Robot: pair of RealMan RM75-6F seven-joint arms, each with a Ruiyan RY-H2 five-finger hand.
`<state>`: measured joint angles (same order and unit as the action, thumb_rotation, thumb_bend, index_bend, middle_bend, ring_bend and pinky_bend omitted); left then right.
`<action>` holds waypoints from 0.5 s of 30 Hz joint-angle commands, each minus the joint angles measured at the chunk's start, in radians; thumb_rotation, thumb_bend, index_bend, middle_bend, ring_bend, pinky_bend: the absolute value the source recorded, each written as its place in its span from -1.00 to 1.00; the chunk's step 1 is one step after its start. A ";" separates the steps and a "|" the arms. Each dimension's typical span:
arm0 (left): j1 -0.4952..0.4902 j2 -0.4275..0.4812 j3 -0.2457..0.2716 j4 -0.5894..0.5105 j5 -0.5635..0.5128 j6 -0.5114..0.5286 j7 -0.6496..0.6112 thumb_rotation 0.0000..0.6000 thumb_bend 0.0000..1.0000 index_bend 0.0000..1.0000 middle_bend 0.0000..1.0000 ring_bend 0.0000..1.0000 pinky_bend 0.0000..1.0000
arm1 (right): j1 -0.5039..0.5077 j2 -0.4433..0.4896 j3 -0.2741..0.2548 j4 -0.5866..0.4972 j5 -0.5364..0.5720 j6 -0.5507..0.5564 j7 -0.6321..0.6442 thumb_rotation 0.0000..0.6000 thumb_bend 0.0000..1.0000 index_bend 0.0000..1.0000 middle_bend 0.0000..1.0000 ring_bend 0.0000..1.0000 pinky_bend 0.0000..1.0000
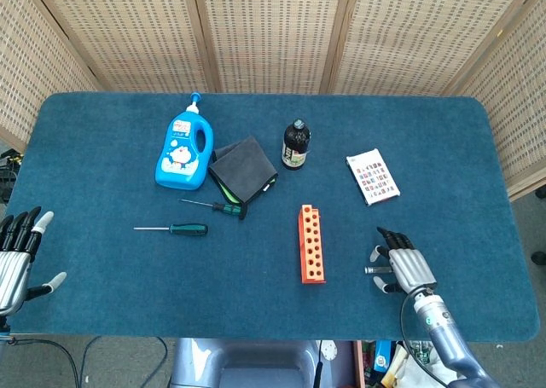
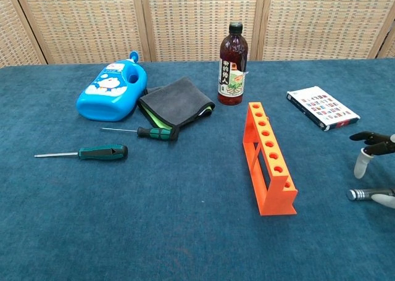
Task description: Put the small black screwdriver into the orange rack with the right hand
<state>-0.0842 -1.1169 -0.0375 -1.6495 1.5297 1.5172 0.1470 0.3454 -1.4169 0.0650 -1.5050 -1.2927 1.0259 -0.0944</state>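
The small black screwdriver [image 1: 223, 206] [image 2: 150, 132] lies flat beside the grey cloth, its thin shaft pointing left. The orange rack [image 1: 311, 243] [image 2: 268, 157] stands lengthwise mid-table, its row of holes facing up and holding nothing. My right hand [image 1: 403, 267] [image 2: 372, 170] rests low near the table's front right, right of the rack and apart from it. Its fingers are spread and hold nothing. My left hand [image 1: 17, 256] hangs at the front left edge, fingers apart and holding nothing; only the head view shows it.
A longer green-handled screwdriver [image 1: 175, 228] [image 2: 92, 152] lies left of the small one. Behind them are a blue detergent bottle [image 1: 183, 153] on its side, a folded grey cloth [image 1: 243, 170], a dark bottle [image 1: 296, 145] standing upright and a card box [image 1: 373, 176].
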 commanded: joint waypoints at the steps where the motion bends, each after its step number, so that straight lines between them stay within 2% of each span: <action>1: -0.001 0.000 0.000 0.000 0.000 -0.001 -0.001 1.00 -1.00 -1.00 -1.00 -1.00 -1.00 | 0.003 -0.006 -0.002 0.013 0.010 -0.011 0.006 1.00 -0.41 -0.18 -1.00 -1.00 -1.00; 15: -0.003 -0.003 0.000 0.001 -0.002 -0.004 0.006 1.00 -1.00 -1.00 -1.00 -1.00 -1.00 | 0.006 -0.045 -0.009 0.086 0.012 -0.023 0.067 1.00 -0.42 -0.17 -1.00 -1.00 -1.00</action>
<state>-0.0872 -1.1204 -0.0379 -1.6483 1.5280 1.5133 0.1529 0.3513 -1.4582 0.0563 -1.4238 -1.2803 1.0027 -0.0325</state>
